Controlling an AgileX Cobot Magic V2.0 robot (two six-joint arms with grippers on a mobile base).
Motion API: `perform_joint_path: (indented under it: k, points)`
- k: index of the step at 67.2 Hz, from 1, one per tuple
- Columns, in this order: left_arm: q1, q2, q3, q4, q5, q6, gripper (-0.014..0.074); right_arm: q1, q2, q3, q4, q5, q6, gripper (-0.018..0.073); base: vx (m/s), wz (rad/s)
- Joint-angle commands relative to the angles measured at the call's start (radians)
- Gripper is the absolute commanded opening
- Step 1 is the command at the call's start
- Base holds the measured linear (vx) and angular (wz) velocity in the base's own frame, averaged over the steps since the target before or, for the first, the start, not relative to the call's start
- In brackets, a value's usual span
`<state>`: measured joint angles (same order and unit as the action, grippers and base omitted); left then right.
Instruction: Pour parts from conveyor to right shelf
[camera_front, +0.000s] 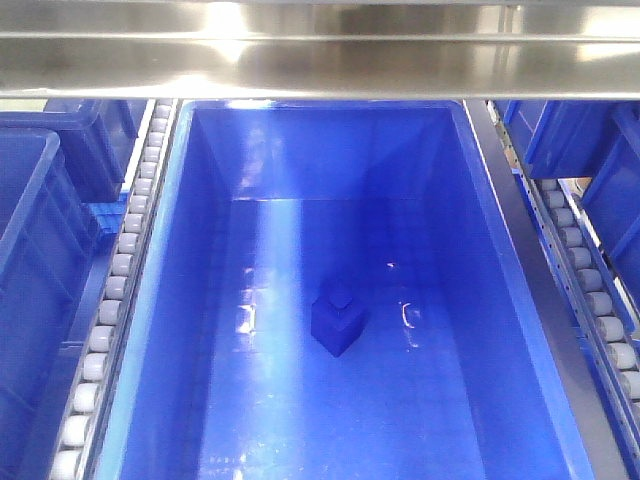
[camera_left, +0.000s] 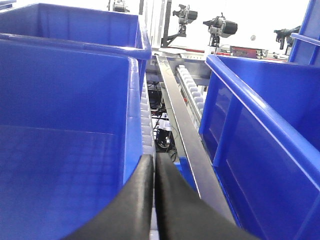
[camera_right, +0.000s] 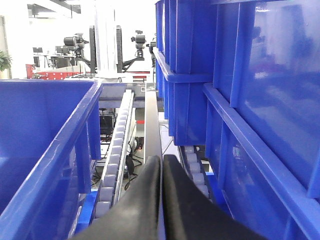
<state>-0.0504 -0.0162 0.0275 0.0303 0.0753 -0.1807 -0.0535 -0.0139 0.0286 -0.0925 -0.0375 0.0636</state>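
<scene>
From the front view I looked down into a deep, glossy blue plastic bin (camera_front: 180, 330), its smooth floor throwing back pale streaks of light. One small blue part (camera_front: 338, 320), a cube-like block with a stud on top, sat upright near the middle of that floor, apart from every wall. The bin rested on the conveyor, brushed stainless steel with a flat rail across the top and rows of small grey rollers (camera_front: 110, 300) running down both sides. More blue bins stood on either side.

On my left wrist view the left tool (camera_left: 154, 170) had its two black, smooth, curved fingers pressed together with nothing between them, over the steel rail between two bins. The right tool (camera_right: 161, 172) looked the same: fingers closed against each other, empty, above the rail beside a roller track.
</scene>
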Motion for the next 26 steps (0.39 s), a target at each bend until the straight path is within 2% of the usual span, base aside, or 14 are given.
perform_joint_path:
  k: [1, 26]
  points:
    - [-0.003, -0.007, 0.022, -0.009, -0.075, -0.004, -0.0006, -0.006, -0.006, 0.018, -0.01, -0.078, -0.001, -0.0008, 0.0, 0.0]
    - [-0.003, -0.007, 0.022, -0.009, -0.075, -0.004, -0.0006, -0.006, -0.006, 0.018, -0.01, -0.078, -0.001, -0.0008, 0.0, 0.0]
